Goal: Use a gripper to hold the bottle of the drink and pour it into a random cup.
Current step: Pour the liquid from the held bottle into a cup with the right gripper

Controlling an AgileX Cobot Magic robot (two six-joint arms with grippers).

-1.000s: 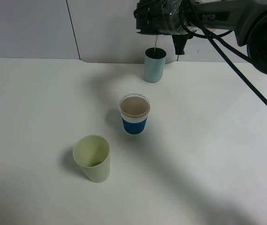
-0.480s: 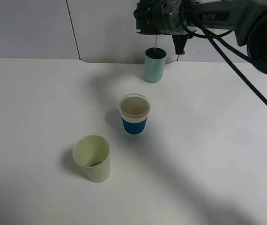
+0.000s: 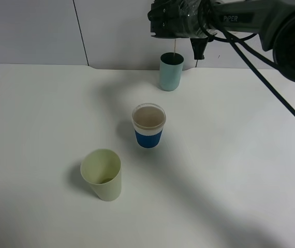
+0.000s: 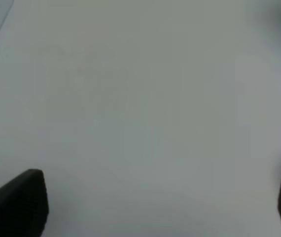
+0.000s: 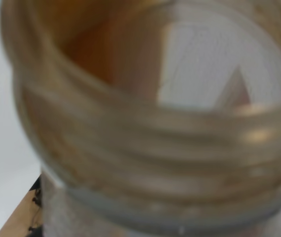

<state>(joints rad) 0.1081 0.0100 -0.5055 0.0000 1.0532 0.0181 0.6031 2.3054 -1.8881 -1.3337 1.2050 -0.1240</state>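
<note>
— How far along is the pour?
— Midway, I'd say. My right pincer (image 3: 174, 23) is clamped on the bottle of the drink (image 5: 150, 148), tipped over the teal cup (image 3: 171, 72) at the desk's (image 3: 240, 170) twelve o'clock. A thin brown stream (image 3: 174, 46) drops in. Emptying and setting down remain.
— Materials?
— Clear plastic with a ribbed, threaded neck; a smooth, straight-sided tumbler. My left pincer (image 4: 162, 205) stands wide and empty.

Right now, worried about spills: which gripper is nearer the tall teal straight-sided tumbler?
Right. The right gripper hangs directly above the tall teal tumbler, tipping the clear plastic bottle over it; the left gripper sees only bare white table, no cup.
</note>
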